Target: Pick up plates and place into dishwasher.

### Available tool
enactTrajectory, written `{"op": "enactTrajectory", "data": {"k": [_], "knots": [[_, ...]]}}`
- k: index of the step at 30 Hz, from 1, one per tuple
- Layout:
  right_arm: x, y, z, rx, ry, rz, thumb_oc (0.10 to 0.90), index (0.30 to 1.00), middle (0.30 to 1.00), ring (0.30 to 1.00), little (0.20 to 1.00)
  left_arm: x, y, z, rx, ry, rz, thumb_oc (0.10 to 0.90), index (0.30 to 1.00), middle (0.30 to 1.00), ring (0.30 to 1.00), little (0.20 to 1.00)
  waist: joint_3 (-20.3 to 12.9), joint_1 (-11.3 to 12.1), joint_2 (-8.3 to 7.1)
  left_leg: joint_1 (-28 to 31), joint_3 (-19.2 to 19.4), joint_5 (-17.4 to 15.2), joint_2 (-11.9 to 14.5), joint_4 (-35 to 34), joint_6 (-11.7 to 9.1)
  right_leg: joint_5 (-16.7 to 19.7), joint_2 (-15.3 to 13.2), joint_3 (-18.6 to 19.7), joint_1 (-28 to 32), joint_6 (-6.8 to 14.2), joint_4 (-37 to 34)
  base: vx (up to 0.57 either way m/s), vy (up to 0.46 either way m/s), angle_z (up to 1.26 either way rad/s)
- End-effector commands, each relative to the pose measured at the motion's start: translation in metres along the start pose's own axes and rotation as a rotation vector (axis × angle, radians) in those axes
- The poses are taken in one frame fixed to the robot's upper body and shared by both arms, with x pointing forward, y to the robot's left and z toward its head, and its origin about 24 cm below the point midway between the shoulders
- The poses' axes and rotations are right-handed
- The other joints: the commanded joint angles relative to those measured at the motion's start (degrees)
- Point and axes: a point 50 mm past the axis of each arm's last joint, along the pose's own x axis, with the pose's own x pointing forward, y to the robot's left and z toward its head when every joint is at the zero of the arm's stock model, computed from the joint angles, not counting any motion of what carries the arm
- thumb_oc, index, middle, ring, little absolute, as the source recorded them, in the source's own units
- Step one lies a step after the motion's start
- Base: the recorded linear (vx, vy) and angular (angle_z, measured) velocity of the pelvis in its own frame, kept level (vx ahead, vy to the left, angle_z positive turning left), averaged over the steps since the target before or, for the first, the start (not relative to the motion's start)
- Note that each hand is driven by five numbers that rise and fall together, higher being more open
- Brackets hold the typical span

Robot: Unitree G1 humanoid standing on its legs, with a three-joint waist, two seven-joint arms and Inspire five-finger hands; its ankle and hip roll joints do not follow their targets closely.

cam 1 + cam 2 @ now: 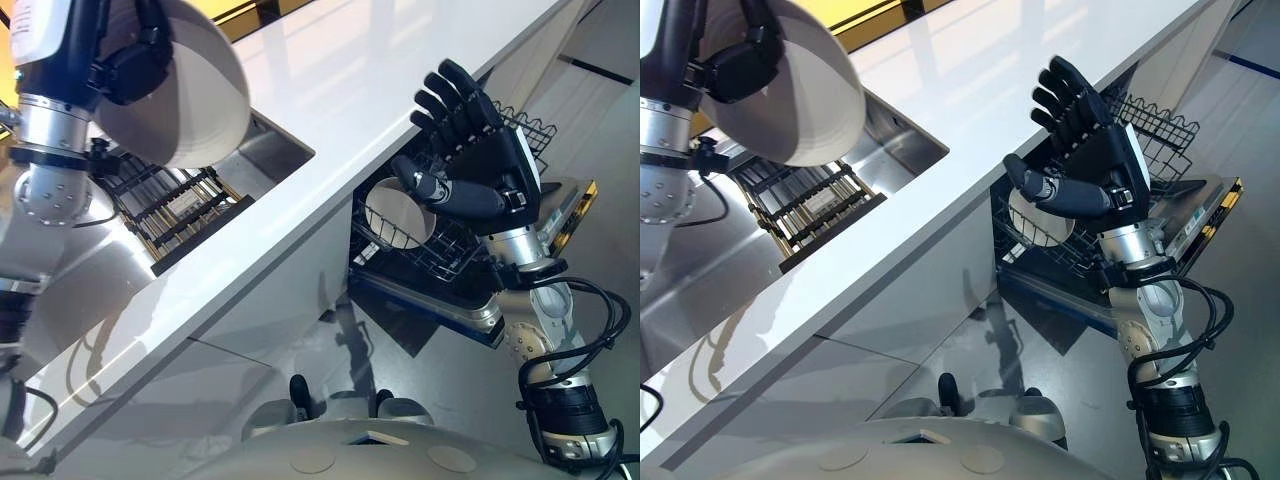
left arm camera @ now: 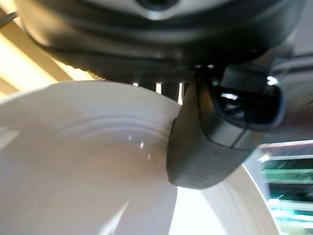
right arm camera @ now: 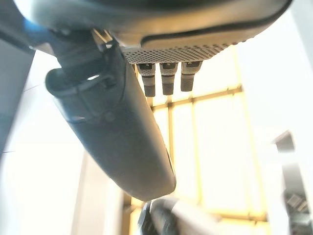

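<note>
The white plate (image 1: pixel 185 95) sat in the upper left of the head views, lifted clear of the counter (image 1: pixel 400 60) and tilted so its broad face turned toward the lower right, above the sink (image 1: pixel 262 150) and the dark drying rack (image 1: pixel 175 210) inside it. The left hand (image 1: pixel 125 65) held it by the rim, fingers and thumb curled over the plate's upper left edge; in the left wrist view the thumb (image 2: pixel 220 132) pressed flat on the plate's inner face (image 2: pixel 88 176), so the plate lay directly under and against that hand. To do this step well, the judgement would be to keep that pinch firm and the plate's tilt steady while carrying it across the counter's edge toward the right of the frame, keeping its lower rim clear of the sink wall and the counter lip. The right hand (image 1: pixel 475 150) stood in the right centre of the frame, empty, fingers straight and spread with the thumb held out away from the palm, well apart from the plate. Behind and below it the dishwasher rack (image 1: pixel 420 240) was pulled out over the open door (image 1: pixel 470 310), with another white dish (image 1: pixel 400 212) already standing in its wires; the carried plate would want an empty slot beside that one, entered edge first.
</note>
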Motion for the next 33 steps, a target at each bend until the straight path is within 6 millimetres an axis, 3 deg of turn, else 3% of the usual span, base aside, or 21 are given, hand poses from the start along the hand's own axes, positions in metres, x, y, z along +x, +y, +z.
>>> {"op": "enactTrajectory", "data": {"k": [1, 7, 15, 21, 31, 32, 33], "knots": [[0.031, 0.03, 0.048, 0.063, -0.277, 0.261, 0.8, 0.9, 0.9, 0.9, 0.9, 0.021, 0.039, 0.014, 0.093, -0.148, 0.303, 0.1, 0.3, 0.3, 0.3, 0.2, -5.13, 0.92, -1.19, 3.41, -2.41, -9.58, -2.71, 2.09, 0.65, -3.98, 4.63, -0.95, -3.45, -1.61, 5.5, -0.01, -0.044, 0.04], [0.052, 0.061, 0.024, 0.251, -0.153, 0.36, 0.8, 0.9, 0.9, 0.9, 0.9, 0.024, 0.009, 0.045, 0.061, -0.28, 0.344, 0.1, 0.3, 0.3, 0.3, 0.2, -5.87, 1.89, -2.41, 3.41, -2.87, -8.92, -2.66, 1.67, 0.39, -3.66, 4.64, -1.71, -2.89, -1.85, 5.08, 0.0, -0.037, 0.11], [0.065, 0.078, 0.034, 0.29, -0.263, 0.333, 0.8, 0.9, 0.9, 0.9, 0.9, 0.025, -0.007, 0.071, -0.02, -0.411, 0.457, 0.1, 0.3, 0.3, 0.3, 0.2, -6.33, 1.95, -2.52, 3.83, -2.58, -8.74, -2.83, 0.69, 0.34, -2.54, 4.7, -1.99, -2.47, -1.54, 3.48, 0.0, -0.007, 0.04], [0.07, 0.082, 0.035, 0.267, -0.287, 0.207, 0.8, 0.9, 0.9, 0.9, 0.9, 0.012, -0.021, 0.091, -0.18, -0.441, 0.492, 0.1, 0.3, 0.3, 0.3, 0.2, -6.58, 2.0, -2.59, 3.77, -2.32, -8.88, -2.88, 0.72, 0.45, -1.99, 4.89, -1.53, -2.58, -1.37, 2.89, 0.01, -0.004, -0.02], [0.065, 0.072, 0.022, 0.151, -0.218, 0.03, 0.8, 0.9, 0.9, 0.9, 0.9, -0.012, -0.037, 0.122, -0.408, -0.478, 0.413, 0.1, 0.3, 0.3, 0.3, 0.2, -6.07, 1.92, -3.15, 3.93, -2.3, -9.19, -2.72, 0.62, 0.67, -1.58, 5.26, -0.94, -2.43, -1.41, 2.19, 0.02, -0.012, -0.03], [0.065, 0.071, 0.02, 0.136, -0.209, 0.017, 0.539, 0.676, 0.676, 0.676, 0.639, -0.013, -0.038, 0.123, -0.421, -0.483, 0.408, 0.1, 0.3, 0.3, 0.3, 0.2, -6.05, 1.89, -3.12, 3.93, -2.26, -9.17, -2.67, 0.57, 0.68, -1.61, 5.3, -0.95, -2.44, -1.38, 2.22, 0.0, 0.0, 0.0], [0.064, 0.07, 0.018, 0.13, -0.195, 0.003, 0.199, 0.385, 0.385, 0.385, 0.299, -0.013, -0.038, 0.125, -0.432, -0.489, 0.405, 0.1, 0.3, 0.3, 0.3, 0.2, -5.98, 1.89, -3.14, 3.95, -2.29, -9.15, -2.61, 0.53, 0.7, -1.6, 5.36, -0.92, -2.38, -1.43, 2.22, 0.0, 0.0, 0.0]]}}
